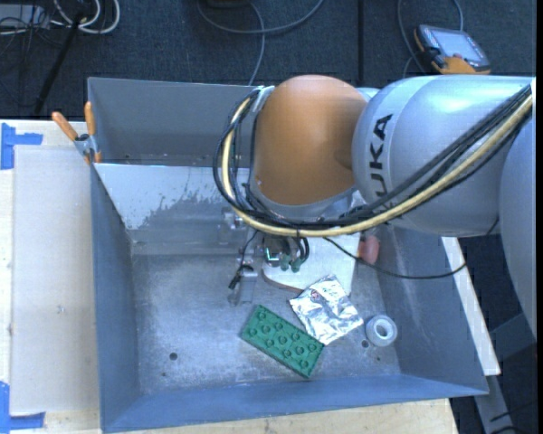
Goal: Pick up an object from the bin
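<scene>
My gripper (240, 282) hangs low over the middle of the bin, under the arm's orange dome, with its tip close to the floor. Just right of it lies a white flat round thing (286, 277), partly hidden by the gripper's body. A crumpled silver foil wrapper (326, 311) lies to the right and nearer the front. A green studded building plate (282, 339) lies flat at the front, below the gripper. I see nothing held.
A small grey ring (380, 330) sits near the bin's right wall. A pinkish thing (369, 250) shows at the right wall, half hidden by the arm. The arm and its cables cover the bin's back right.
</scene>
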Controlling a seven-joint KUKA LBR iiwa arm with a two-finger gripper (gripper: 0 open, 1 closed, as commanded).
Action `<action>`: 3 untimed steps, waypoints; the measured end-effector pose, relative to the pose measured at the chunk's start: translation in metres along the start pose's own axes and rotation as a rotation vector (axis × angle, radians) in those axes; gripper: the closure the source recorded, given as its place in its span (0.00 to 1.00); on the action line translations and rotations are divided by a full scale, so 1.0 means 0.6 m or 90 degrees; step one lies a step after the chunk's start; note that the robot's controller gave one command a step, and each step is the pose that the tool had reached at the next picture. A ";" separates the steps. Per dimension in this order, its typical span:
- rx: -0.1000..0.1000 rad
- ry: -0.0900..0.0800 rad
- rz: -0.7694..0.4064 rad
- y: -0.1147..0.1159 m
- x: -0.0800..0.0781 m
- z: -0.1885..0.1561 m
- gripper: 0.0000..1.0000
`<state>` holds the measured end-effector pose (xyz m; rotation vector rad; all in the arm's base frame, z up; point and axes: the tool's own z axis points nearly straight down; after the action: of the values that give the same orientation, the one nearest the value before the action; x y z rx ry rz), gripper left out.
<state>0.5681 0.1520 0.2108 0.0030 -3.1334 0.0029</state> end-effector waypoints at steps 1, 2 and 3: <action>0.001 0.000 0.072 -0.096 0.039 0.120 0.00; -0.001 -0.003 -0.039 -0.165 0.162 0.198 0.00; -0.002 -0.005 0.019 -0.166 0.086 0.238 0.00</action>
<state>0.5153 0.0523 0.0688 -0.0434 -3.1414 -0.0008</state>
